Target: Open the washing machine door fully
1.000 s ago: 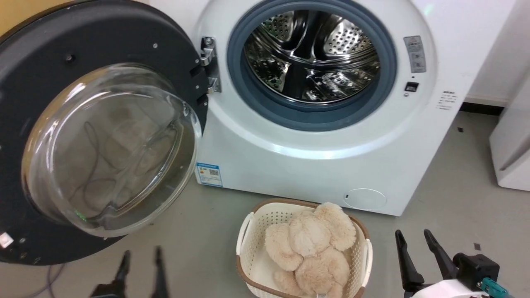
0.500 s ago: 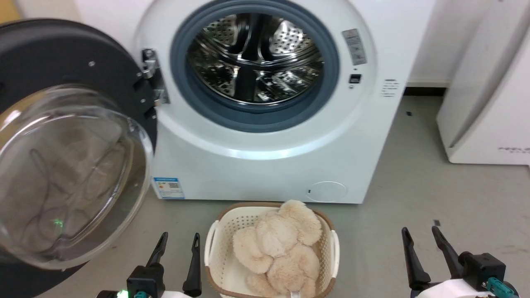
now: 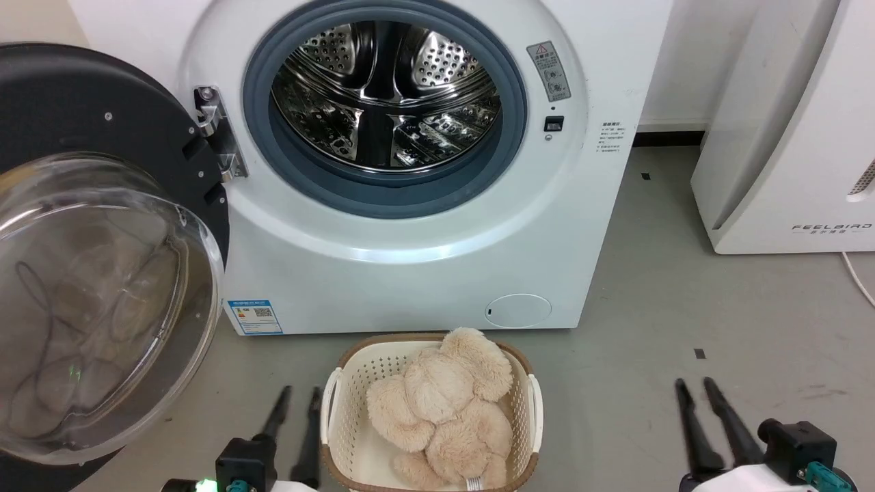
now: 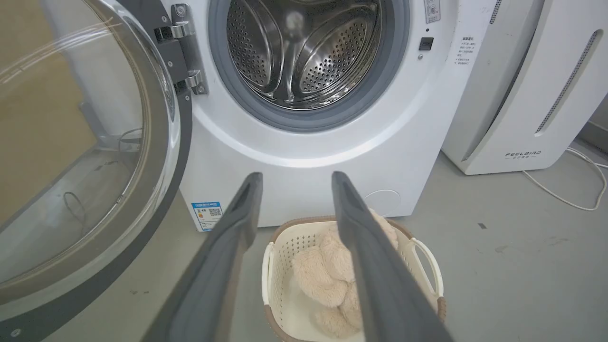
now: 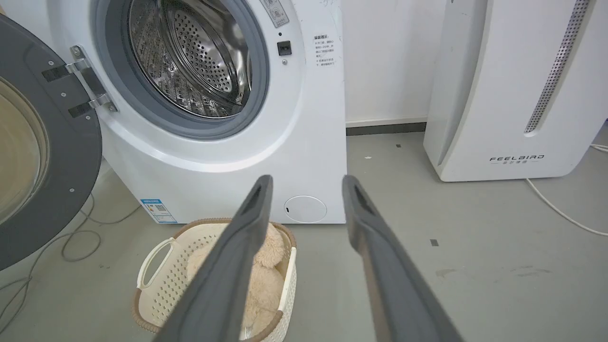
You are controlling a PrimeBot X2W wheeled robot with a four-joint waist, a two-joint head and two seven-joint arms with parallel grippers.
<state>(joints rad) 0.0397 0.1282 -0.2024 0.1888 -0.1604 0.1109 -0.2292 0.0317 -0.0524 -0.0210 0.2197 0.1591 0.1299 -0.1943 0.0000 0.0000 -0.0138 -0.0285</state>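
1. Left gripper (image 3: pixel 299 391) is hovering with its fingers parted a moderate way, gripping and touching nothing.
2. Right gripper (image 3: pixel 694 381) is hanging likewise, fingers apart and empty.
3. Washing machine door (image 3: pixel 102 89) is standing swung wide, ahead and to the left of the left gripper, well apart from it.
4. Washing machine (image 3: pixel 410 273) is sitting ahead of both grippers, with a basket (image 3: pixel 331 410) lying between them.

Three views face the washing machine (image 3: pixel 424 273) (head from above).
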